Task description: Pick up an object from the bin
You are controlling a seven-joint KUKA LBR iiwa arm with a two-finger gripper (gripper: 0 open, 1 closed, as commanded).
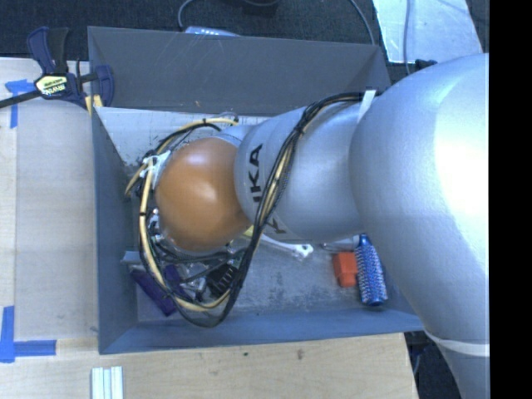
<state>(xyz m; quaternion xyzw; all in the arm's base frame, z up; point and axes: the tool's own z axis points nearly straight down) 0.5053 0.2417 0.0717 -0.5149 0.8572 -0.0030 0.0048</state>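
My gripper (196,279) is low in the bin's front left corner, under the arm's wrist, with only its dark body showing. A purple elongated thing (155,294) lies right beside it on the left, against the front wall, partly covered by the gripper. A small grey piece (133,258) rests just above the purple thing by the left wall. What sits directly beneath the gripper is hidden.
Farther right on the bin floor lie a white piece (297,250), a small orange block (345,269) and a blue bristly brush (371,274) next to it. The arm and its orange cover span the bin's middle and right side.
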